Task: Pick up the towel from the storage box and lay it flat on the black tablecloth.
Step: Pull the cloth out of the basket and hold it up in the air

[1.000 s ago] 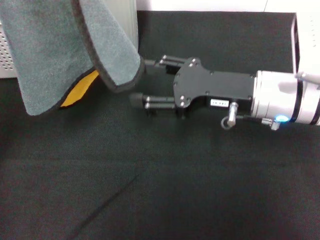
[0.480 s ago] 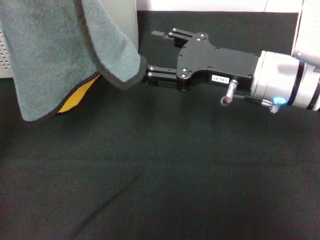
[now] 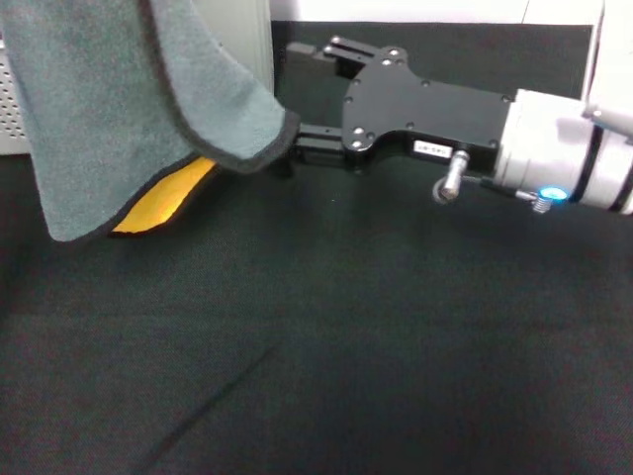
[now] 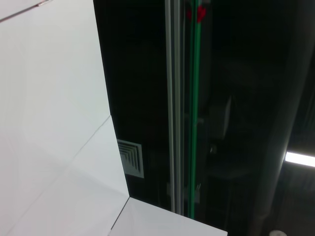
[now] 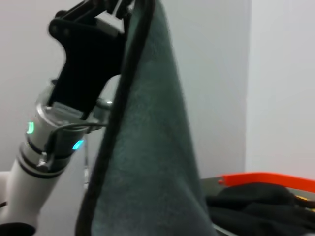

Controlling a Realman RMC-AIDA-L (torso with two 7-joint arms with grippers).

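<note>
Nearest the head camera, the black tablecloth covers the worktop, with a faint diagonal crease in the near part.

Farther back on the robot's left, the towel hangs in the air above the cloth, grey side outward, its black hem curving along the lower edge. A strip of its yellow-orange side shows at the bottom, low over the cloth; whether it touches cannot be told.

Level with the towel's lower corner, the right end effector reaches in from the right. Its two black fingers are spread apart, released, and the nearer fingertip is right at the towel's hem.

In the right wrist view, the left end effector is up high, clenched on the top edge of the towel, which drapes down from it in a long grey fold.

Behind the towel, at the far left edge of the head view, part of the storage box shows, its light wall dotted with small holes.
</note>
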